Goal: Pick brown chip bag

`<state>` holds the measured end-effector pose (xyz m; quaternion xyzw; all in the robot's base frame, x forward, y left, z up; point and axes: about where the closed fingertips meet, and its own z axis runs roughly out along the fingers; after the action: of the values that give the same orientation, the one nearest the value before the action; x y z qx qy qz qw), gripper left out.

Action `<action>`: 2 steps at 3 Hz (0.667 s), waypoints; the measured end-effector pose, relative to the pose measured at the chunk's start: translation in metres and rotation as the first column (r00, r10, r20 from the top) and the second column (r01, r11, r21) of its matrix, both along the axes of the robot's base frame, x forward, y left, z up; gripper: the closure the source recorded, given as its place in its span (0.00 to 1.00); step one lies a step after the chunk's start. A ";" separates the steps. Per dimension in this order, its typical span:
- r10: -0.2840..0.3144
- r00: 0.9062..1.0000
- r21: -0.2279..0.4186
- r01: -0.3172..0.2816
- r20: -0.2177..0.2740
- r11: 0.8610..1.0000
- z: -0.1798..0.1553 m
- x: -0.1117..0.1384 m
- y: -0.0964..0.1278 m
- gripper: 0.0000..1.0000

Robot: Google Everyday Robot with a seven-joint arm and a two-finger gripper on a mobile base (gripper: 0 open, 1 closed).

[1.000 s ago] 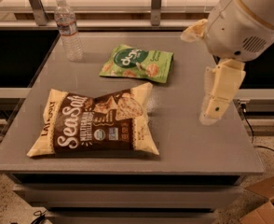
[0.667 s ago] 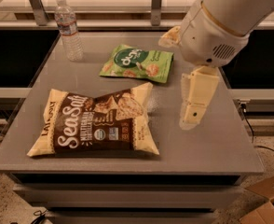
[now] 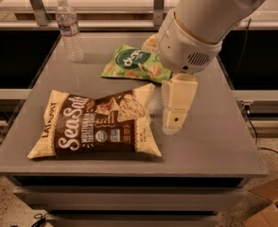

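The brown chip bag (image 3: 99, 126) lies flat on the front left of the grey table (image 3: 214, 141), its "Sea Salt" front facing up. My gripper (image 3: 160, 85) hangs over the table just right of the bag's upper right corner. It is open and empty. One cream finger (image 3: 177, 103) points down beside the bag's right edge. The other finger (image 3: 151, 42) sticks out behind the white wrist, overlapping the green bag in my view. Neither finger visibly touches the brown bag.
A smaller green snack bag (image 3: 132, 63) lies behind the brown bag, partly hidden by the wrist. A clear water bottle (image 3: 69, 30) stands at the back left. Cardboard boxes (image 3: 271, 207) sit on the floor at the right.
The arm has swung left from the table's right edge, bringing the gripper close to the brown bag's right side. The bags and the bottle have not moved.
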<state>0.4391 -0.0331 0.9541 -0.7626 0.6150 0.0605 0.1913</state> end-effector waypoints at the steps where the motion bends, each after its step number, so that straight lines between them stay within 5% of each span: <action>1: 0.026 1.000 -0.014 -0.026 0.012 1.000 -0.001 0.002 0.006 0.00; 2: 0.079 0.997 -0.037 -0.078 0.024 0.996 -0.004 0.006 0.019 0.00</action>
<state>0.4455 -0.0144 0.9502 -0.7901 0.5832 0.0470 0.1827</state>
